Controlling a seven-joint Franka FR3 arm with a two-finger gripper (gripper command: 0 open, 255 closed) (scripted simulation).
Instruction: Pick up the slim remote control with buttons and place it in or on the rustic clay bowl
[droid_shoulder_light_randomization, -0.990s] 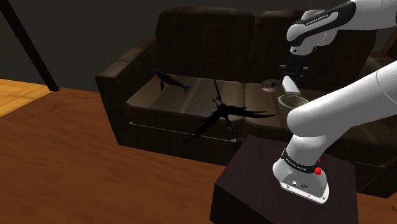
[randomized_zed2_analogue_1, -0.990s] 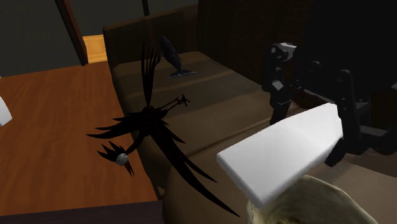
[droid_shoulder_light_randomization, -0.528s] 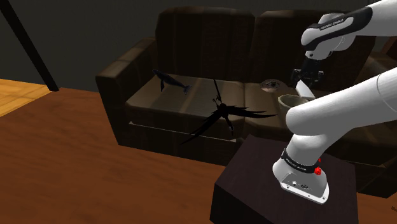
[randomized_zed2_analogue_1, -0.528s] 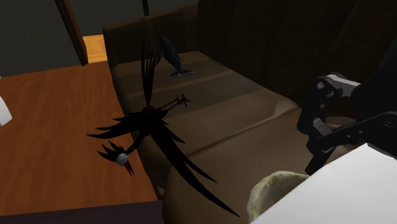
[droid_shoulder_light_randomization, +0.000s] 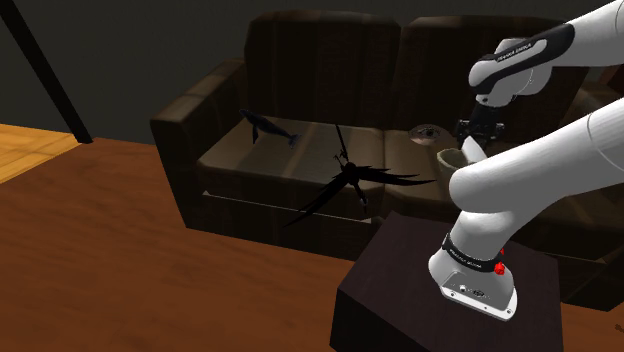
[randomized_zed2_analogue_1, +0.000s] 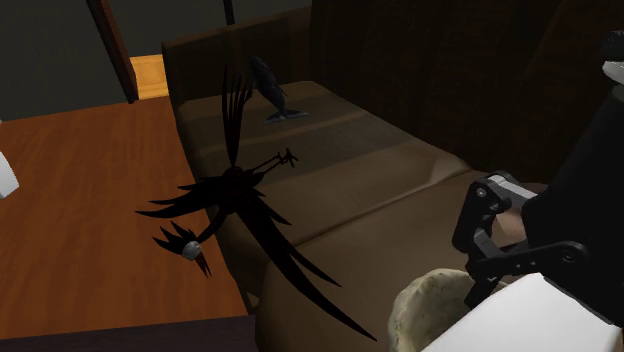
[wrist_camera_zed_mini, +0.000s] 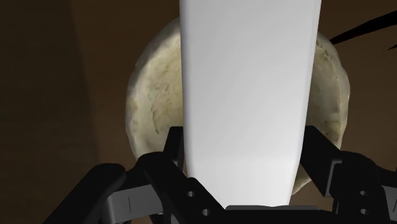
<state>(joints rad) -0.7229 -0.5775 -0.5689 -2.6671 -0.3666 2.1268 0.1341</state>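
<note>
1. Two black fingers (wrist_camera_zed_mini: 173, 153) of the all-black two-finger gripper (wrist_camera_zed_mini: 245, 153) press against the long edges of a plain white, flat, slim remote control (wrist_camera_zed_mini: 248, 83). The gripper is clamped on it.
2. One end of the remote control sits between the fingers. The rest runs out sideways from the hand, across the gripper's line.
3. Directly beyond the remote control in the wrist view lies a pale cream, rough-surfaced round bowl (wrist_camera_zed_mini: 153, 102), its rim showing on either side of the white slab. I cannot tell whether the two touch.
4. From the second exterior view, the gripper (randomized_zed2_analogue_1: 490, 250) stands over the bowl (randomized_zed2_analogue_1: 425, 305), and the remote control (randomized_zed2_analogue_1: 520, 320) slants across the bowl's side nearer that view's right.
5. From the shoulder view, the gripper (droid_shoulder_light_randomization: 472, 135) hangs just above the bowl (droid_shoulder_light_randomization: 453, 158), with the white tip of the remote control (droid_shoulder_light_randomization: 468, 148) at its rim.
6. Under the bowl is the seat of a dark brown two-seat sofa (droid_shoulder_light_randomization: 200, 110). A small brownish round disc (droid_shoulder_light_randomization: 428, 131) lies just beside the bowl, nearer the backrest.
7. Farther off, a black bird figure (droid_shoulder_light_randomization: 350, 180) with long spread wings stands at the seat's front edge. A small dark fish-shaped figure (droid_shoulder_light_randomization: 265, 128) rests on the cushion toward the shoulder view's left.
8. Outermost, the white arm (droid_shoulder_light_randomization: 540, 160) rises from a dark box stand (droid_shoulder_light_randomization: 400, 290) on a reddish-brown wooden floor (droid_shoulder_light_randomization: 150, 250).
</note>
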